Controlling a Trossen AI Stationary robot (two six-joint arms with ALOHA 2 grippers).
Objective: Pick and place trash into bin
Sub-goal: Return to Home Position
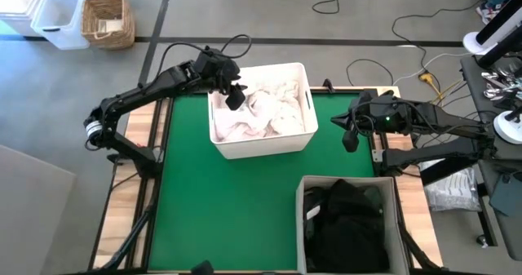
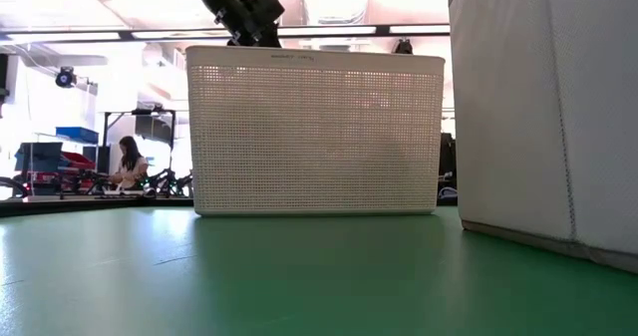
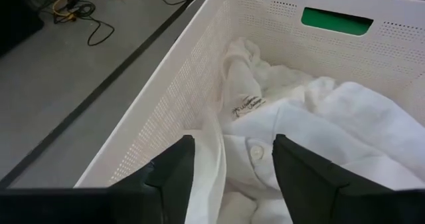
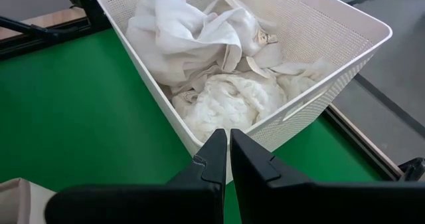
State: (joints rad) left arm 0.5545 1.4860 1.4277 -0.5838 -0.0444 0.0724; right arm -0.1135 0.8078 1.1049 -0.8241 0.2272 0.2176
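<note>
The left end effector (image 1: 234, 95) hung over the far left corner of the white plastic bin (image 1: 263, 149). Its fingers (image 3: 174, 167) were spread apart and held nothing, just above the crumpled white cloths (image 1: 267, 112) that filled the bin. The right end effector (image 1: 349, 136) hovered at the right edge of the green tabletop (image 1: 228, 201), well apart from that bin, clenched on nothing. At the front right stood the grey fabric bin (image 1: 349, 179) with black cloth (image 1: 347, 226) heaped inside. From table height the two bins blocked most of the room behind, where a person (image 2: 130, 163) sat far off. On the floor beyond stood a wicker basket (image 1: 108, 19) beside a clear tub (image 1: 61, 18).
</note>
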